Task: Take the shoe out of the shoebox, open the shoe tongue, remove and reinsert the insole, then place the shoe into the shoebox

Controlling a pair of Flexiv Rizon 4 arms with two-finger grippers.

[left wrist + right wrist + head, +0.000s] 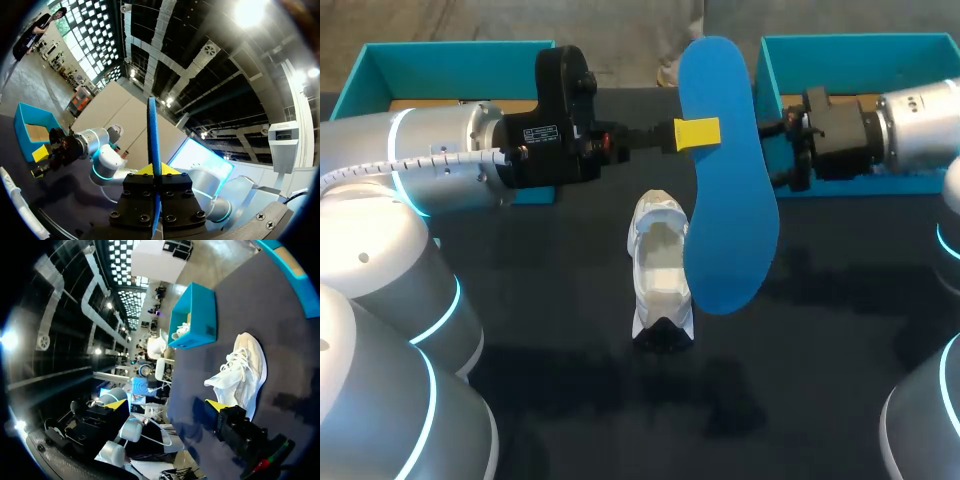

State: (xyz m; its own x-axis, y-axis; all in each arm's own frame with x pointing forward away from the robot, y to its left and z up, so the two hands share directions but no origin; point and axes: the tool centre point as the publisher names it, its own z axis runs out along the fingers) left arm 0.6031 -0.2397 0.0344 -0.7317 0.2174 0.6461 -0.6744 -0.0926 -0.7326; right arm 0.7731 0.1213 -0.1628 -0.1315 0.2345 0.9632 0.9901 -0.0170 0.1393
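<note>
The blue insole (725,190) hangs in the air above the table, held flat-side up. My left gripper (698,133) is shut on its upper part, one yellow tip lying across it. In the left wrist view the insole (152,130) stands edge-on between that gripper's (154,171) yellow tips. The white shoe (660,272) lies on the dark table just below and left of the insole. My right gripper (783,152) is open at the insole's right edge, partly hidden behind it. In the right wrist view its fingers (167,405) stand wide apart, with the shoe (241,371) ahead of them.
A teal shoebox (450,62) stands at the back left behind my left arm. Another teal shoebox (860,55) stands at the back right behind my right wrist. The table (570,400) is dark.
</note>
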